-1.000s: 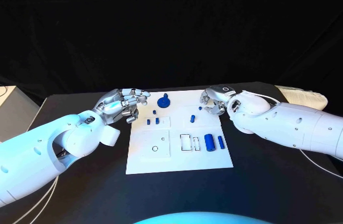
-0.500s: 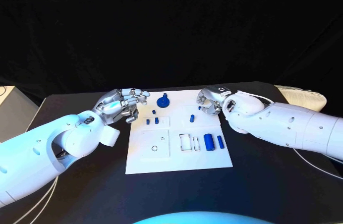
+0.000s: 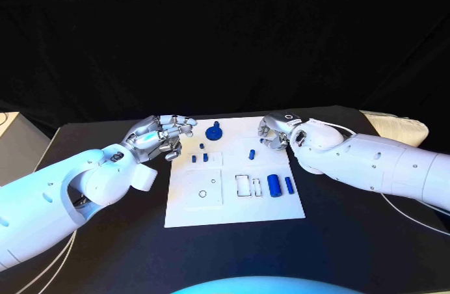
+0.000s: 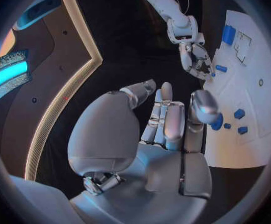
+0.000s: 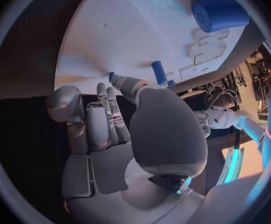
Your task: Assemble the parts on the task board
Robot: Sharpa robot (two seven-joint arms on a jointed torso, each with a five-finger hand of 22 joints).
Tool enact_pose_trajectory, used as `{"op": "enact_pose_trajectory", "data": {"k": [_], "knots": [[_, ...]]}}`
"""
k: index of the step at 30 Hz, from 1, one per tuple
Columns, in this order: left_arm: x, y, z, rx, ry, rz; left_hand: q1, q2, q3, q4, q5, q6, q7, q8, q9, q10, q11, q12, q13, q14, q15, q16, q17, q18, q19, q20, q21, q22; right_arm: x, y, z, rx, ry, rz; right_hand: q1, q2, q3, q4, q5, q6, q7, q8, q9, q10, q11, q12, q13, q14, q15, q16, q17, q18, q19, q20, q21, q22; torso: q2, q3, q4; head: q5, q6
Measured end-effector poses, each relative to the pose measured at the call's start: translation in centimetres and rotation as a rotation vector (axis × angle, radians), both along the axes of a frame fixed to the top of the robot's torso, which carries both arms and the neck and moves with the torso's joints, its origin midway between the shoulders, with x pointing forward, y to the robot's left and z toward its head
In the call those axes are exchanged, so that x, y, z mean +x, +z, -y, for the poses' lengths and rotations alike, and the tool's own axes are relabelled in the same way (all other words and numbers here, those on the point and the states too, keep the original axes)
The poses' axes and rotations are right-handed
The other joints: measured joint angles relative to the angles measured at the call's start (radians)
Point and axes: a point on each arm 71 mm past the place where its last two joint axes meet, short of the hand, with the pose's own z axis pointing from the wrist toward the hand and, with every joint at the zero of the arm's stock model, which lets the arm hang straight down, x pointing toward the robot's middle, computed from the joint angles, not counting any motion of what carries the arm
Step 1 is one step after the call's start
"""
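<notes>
Around the work area
A black table (image 3: 112,242) carries everything; a white cloth-like bundle (image 3: 398,126) sits at its far right corner, black backdrop (image 3: 225,47) behind.

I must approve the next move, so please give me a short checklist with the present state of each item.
1. Left hand holds nothing: ok. In the left wrist view its fingers are together and nothing lies in them.
2. Right hand holds nothing: cannot tell. Its fingers are curled, and a small blue tip shows close at them in the right wrist view.
3. Task board lies flat on the table: ok.
4. Large blue cylinder lies free on the board, near the white slots: ok.
5. Round blue part at the far edge is untouched, beside the left hand: ok.
6. Both hands are apart from each other: ok.
</notes>
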Motion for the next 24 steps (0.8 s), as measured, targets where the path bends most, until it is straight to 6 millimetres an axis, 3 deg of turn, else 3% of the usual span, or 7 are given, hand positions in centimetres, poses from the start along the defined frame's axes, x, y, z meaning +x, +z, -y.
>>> {"op": "enact_pose_trajectory", "data": {"k": [24], "knots": [[-0.05,0.04,-0.01,0.000,-0.001,0.000,0.000,0.000,0.000,0.000,0.000,-0.004,0.004,0.000,0.000,-0.004,0.004,0.000,0.000,-0.004,0.004,-0.005,-0.008,0.000,0.000,0.000,0.000,-0.005,0.03,-0.63,-0.31,-0.013,-0.006,-0.022,0.009,0.009,0.007,-0.007,0.000,0.013,-0.005,0.010,0.006,0.031,-0.008,0.000,0.006,0.000,0.000,0.013,0.008,0.000,0.000,0.000,0.023,0.017,0.000,-0.0003,0.0001,0.006,-0.012]]}}
